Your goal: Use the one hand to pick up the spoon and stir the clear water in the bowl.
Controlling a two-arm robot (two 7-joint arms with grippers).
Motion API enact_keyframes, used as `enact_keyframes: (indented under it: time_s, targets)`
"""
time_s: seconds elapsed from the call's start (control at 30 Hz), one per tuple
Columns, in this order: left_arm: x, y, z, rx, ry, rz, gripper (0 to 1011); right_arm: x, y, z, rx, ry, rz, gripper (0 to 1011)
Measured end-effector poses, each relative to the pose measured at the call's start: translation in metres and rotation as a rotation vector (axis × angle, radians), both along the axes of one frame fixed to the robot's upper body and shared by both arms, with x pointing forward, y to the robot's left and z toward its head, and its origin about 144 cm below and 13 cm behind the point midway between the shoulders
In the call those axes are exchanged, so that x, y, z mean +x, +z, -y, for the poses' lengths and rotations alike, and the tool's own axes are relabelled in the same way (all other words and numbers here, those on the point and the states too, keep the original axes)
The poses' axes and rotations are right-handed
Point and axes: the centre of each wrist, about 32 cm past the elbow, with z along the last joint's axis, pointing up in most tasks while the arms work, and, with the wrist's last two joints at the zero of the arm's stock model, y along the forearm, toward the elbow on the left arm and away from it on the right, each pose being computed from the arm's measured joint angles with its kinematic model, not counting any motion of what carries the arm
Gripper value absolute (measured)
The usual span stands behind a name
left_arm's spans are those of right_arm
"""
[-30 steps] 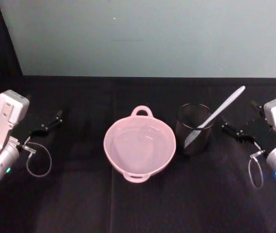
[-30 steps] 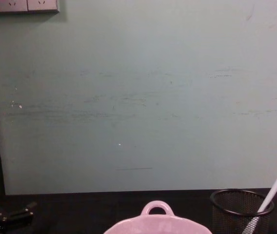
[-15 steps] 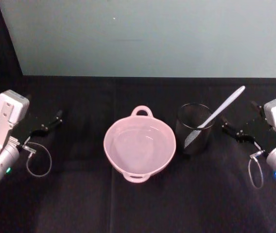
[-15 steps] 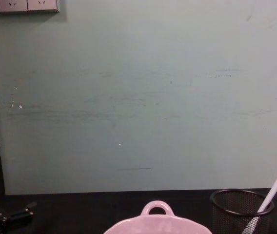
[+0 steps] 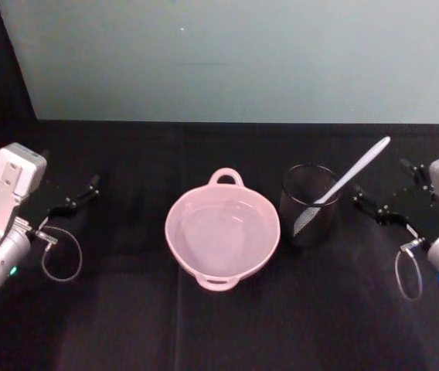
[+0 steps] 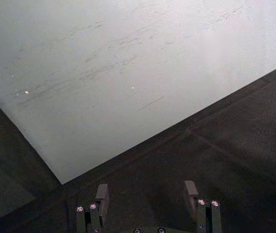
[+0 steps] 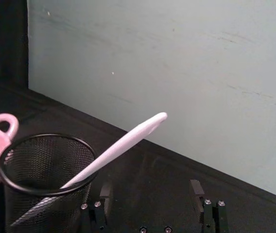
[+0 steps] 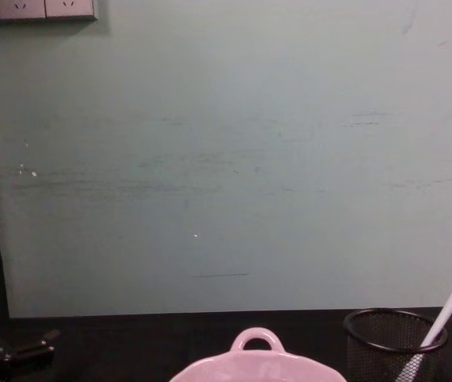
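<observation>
Progress: basically at the starting line. The spoon (image 5: 351,178) hasn't been picked up, the water in the bowl (image 5: 169,232) hasn't been stirred, and the right gripper (image 5: 379,182) and left gripper (image 5: 69,170) are both empty.

Spoon: standing in the black mesh cup (image 5: 324,224), blade down inside it. The thin handle leans out over the rim, up and toward the robot's right. The right wrist view gives a nice look at that slant (image 7: 113,150).

Bowl: middle of the counter (image 5: 127,309), just left of the mesh cup, with its loop handle toward the wall. The water looks flat as far as I can tell.

Right gripper: sits to the right of the cup, near the spoon handle but clearly apart from it. Its fingers (image 7: 197,190) are spread wide with nothing between them.

Left gripper: parked at the far left, well apart from the bowl. Its fingers (image 6: 101,192) are also spread and holding nothing.

Left to do: everything, really. Close in on the handle, pinch it, lift the spoon out of the cup, carry it to the bowl, dip the blade and stir. My guess is the right side does it, since it's the closer one.

Watch out: the handle is thin and tilted, so the pinch has to line up. The cup looks light and could tip or come along on the lift.
</observation>
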Motion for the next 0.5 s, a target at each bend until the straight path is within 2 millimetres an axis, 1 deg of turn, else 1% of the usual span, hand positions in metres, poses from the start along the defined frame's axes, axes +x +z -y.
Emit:
enact_keyframes:
  time_s: [0.1, 0.23, 0.3, 0.43, 0.5]
  targets:
    - [0.0, 0.0, 0.0, 0.0, 0.0, 0.0, 1011, -0.01, 0.001, 0.002, 0.02, 0.005, 0.005, 1003]
    - [0.0, 0.0, 0.0, 0.0, 0.0, 0.0, 1011, -0.028, 0.002, 0.005, 0.07, 0.004, 0.003, 1002]
    - [0.0, 0.0, 0.0, 0.0, 0.0, 0.0, 1011, -0.033, 0.003, 0.004, 0.092, 0.008, 0.001, 1003]
    - [0.0, 0.0, 0.0, 0.0, 0.0, 0.0, 1011, -0.048, 0.005, -0.001, 0.172, 0.016, -0.006, 1003]
    - [0.0, 0.0, 0.0, 0.0, 0.0, 0.0, 1011, -0.052, 0.007, -0.004, 0.2, 0.018, -0.007, 1003]
